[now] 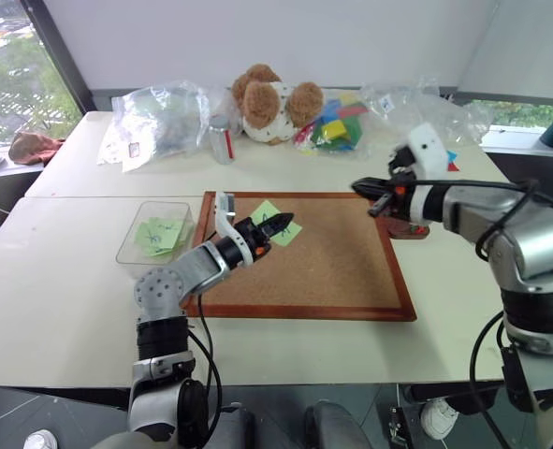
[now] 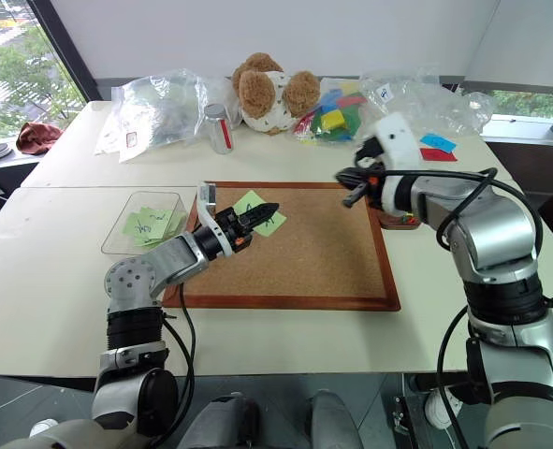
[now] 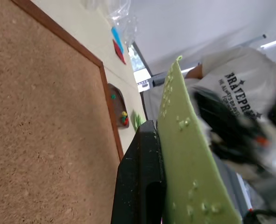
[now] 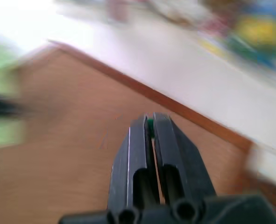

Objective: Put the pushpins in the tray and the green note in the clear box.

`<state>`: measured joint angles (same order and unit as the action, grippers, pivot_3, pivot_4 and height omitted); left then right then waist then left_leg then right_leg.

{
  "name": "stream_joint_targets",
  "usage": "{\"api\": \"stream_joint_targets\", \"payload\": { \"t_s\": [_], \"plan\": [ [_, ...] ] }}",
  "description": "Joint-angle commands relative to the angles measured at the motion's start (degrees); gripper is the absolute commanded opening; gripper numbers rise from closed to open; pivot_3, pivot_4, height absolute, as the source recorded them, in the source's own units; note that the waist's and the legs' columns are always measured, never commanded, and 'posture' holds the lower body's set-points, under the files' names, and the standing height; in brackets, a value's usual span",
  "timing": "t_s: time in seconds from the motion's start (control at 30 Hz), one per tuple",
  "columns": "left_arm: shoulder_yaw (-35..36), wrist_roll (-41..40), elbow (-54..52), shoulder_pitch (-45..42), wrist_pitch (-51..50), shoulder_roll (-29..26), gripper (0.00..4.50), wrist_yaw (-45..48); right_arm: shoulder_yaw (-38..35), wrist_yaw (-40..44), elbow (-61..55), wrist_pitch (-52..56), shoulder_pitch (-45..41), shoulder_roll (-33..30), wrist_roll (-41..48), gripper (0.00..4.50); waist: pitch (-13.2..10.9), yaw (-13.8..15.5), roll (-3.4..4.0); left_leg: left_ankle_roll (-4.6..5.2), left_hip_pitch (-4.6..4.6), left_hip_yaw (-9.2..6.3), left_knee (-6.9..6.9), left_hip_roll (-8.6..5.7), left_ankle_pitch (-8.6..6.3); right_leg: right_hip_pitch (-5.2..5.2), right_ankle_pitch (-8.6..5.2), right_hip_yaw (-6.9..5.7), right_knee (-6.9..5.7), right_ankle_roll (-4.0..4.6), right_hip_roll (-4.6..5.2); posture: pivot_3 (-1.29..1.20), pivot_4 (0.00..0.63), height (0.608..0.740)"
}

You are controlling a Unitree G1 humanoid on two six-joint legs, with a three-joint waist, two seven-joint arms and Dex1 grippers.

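Left gripper (image 1: 278, 224) pinching the scribbled green note (image 1: 274, 223), right gripper (image 4: 149, 122) clamped on a green pushpin (image 4: 150, 124), shirt (image 3: 243, 91) lettering partly cut off

cork board (image 1: 323, 257): one
clear box (image 1: 136, 245): one
tray (image 3: 119, 111): one
teddy bear (image 1: 271, 103): one
can (image 1: 221, 138): one
pushpins in tray (image 3: 123, 116): at least three
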<state>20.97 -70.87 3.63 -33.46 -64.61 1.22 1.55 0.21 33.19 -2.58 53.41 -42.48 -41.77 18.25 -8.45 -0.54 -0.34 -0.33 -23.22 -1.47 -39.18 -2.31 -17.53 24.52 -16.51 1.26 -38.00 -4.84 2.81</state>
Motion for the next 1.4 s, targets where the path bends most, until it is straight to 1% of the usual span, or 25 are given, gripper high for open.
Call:
{"api": "stream_joint_targets", "payload": {
  "t_s": [0.03,0.13,0.23,0.37,0.53,0.6,0.63,0.73,0.83,0.87,0.9,1.0,1.17,1.3,1.4],
  "plan": [
    [0.02,-2.94,-2.96,-0.7,0.71,0.18,0.02,-1.2,-1.76,-1.17,10.93,-7.81,-1.5,0.0,-3.65,0.0,0.0,-0.04,0.0,0.0,0.0,0.0,0.0,0.0,0.0,0.0,0.0,0.0,0.0,0.0,0.0,0.0,0.15,0.74],
    [-0.35,-3.2,-3.55,-0.32,1.27,0.11,0.02,-1.45,-1.09,-1.51,22.97,-15.0,-2.95,1.1,-6.52,0.0,0.0,-0.08,0.0,-0.01,0.0,0.02,0.01,0.0,0.01,0.01,0.0,0.01,0.0,0.0,-0.02,0.0,0.15,0.74],
    [-0.64,-3.36,-4.18,-0.09,1.68,0.23,0.02,-1.74,-0.94,-1.25,30.17,-19.09,-3.83,2.35,-7.93,0.0,0.0,-0.14,0.0,-0.03,0.01,0.04,0.0,0.0,0.02,0.01,0.0,0.02,-0.02,0.0,-0.03,0.0,0.15,0.74],
    [-0.86,-3.46,-4.6,0.32,2.59,0.19,0.02,-2.13,-1.25,-0.73,37.56,-22.87,-4.85,3.63,-9.28,0.0,0.0,-0.2,0.0,-0.05,0.02,0.05,0.01,0.01,0.03,0.01,0.0,0.03,-0.05,0.0,-0.06,0.0,0.15,0.74],
    [-1.26,-3.47,-5.17,0.79,3.03,-0.15,0.02,-2.14,-1.82,0.43,41.8,-25.03,-5.8,4.14,-9.64,0.0,0.0,-0.18,0.0,-0.06,0.02,0.05,0.0,0.01,0.04,0.01,0.0,0.04,-0.05,0.0,-0.06,0.0,0.15,0.74],
    [-1.44,-3.52,-5.26,0.92,3.22,-0.26,0.0,-2.15,-1.88,0.67,43.06,-25.62,-5.91,4.2,-9.92,0.6,0.0,-0.11,0.0,-0.06,0.02,0.05,-0.01,0.01,0.04,0.01,0.0,0.04,-0.04,0.0,-0.06,0.0,0.15,0.74],
    [-1.53,-3.49,-5.31,0.94,3.29,-0.27,0.0,-2.17,-1.91,0.8,43.7,-25.98,-5.91,4.21,-10.11,0.81,0.0,-0.08,0.0,-0.06,0.02,0.05,-0.01,0.01,0.04,0.01,0.0,0.04,-0.04,0.0,-0.06,0.0,0.15,0.74],
    [-1.79,-3.54,-5.49,1.08,3.47,-0.42,0.0,-2.22,-2.06,0.84,45.25,-27.0,-6.04,4.11,-10.76,2.28,0.0,-0.08,0.0,-0.06,0.02,0.05,-0.01,0.01,0.04,0.0,0.0,0.03,-0.04,0.0,-0.05,0.0,0.15,0.74],
    [-1.98,-3.7,-5.69,1.33,3.59,-0.9,0.0,-2.17,-2.63,1.03,44.72,-26.77,-6.53,3.77,-10.7,3.92,0.0,-0.17,0.0,-0.06,0.02,0.05,-0.01,0.01,0.04,0.0,0.0,0.03,-0.05,0.0,-0.06,0.0,0.15,0.74],
    [-2.01,-3.76,-5.76,1.39,3.63,-1.09,0.0,-2.21,-2.92,1.12,44.1,-26.44,-6.73,3.64,-10.57,4.31,0.0,-0.26,0.0,-0.07,0.02,0.05,-0.01,0.01,0.04,0.01,0.0,0.04,-0.05,0.0,-0.06,0.0,0.15,0.74],
    [-2.01,-3.86,-5.86,1.42,3.66,-1.3,0.0,-2.25,-3.22,1.38,43.28,-25.94,-6.93,3.5,-10.31,4.42,0.0,-0.29,0.0,-0.07,0.03,0.05,-0.01,0.01,0.04,0.0,0.0,0.04,-0.06,0.0,-0.06,0.0,0.15,0.74],
    [-2.15,-4.01,-6.31,1.55,3.85,-1.73,0.0,-2.38,-3.62,2.11,40.67,-24.71,-6.92,2.98,-10.03,4.42,0.0,-0.21,0.0,-0.08,0.03,0.05,-0.01,0.01,0.05,0.0,0.0,0.04,-0.07,0.0,-0.07,0.0,0.15,0.74],
    [-2.4,-3.37,-7.67,1.06,5.21,-2.56,0.0,-2.68,-4.35,5.5,30.77,-19.46,-5.81,1.33,-8.26,4.42,0.0,-0.11,0.01,-0.08,0.02,0.05,-0.01,0.01,0.05,0.01,0.0,0.04,-0.07,0.0,-0.06,0.0,0.15,0.74],
    [-1.94,-4.22,-11.31,1.04,6.55,-3.5,0.0,-4.7,-3.7,13.17,16.48,-13.44,-2.72,-0.74,-3.27,4.42,0.0,-0.04,0.0,-0.08,0.01,0.03,-0.01,0.01,0.05,0.01,0.0,0.03,-0.05,0.0,-0.06,0.0,0.15,0.74],
    [-0.41,-6.51,-15.16,1.2,8.16,-4.29,0.0,-8.54,-2.95,20.16,4.97,-10.96,0.42,-2.68,1.68,4.42,0.0,-0.03,0.0,-0.08,0.01,0.0,0.0,0.01,0.05,0.01,0.0,0.02,-0.05,0.0,-0.06,0.0,0.15,0.74]
  ]
}}
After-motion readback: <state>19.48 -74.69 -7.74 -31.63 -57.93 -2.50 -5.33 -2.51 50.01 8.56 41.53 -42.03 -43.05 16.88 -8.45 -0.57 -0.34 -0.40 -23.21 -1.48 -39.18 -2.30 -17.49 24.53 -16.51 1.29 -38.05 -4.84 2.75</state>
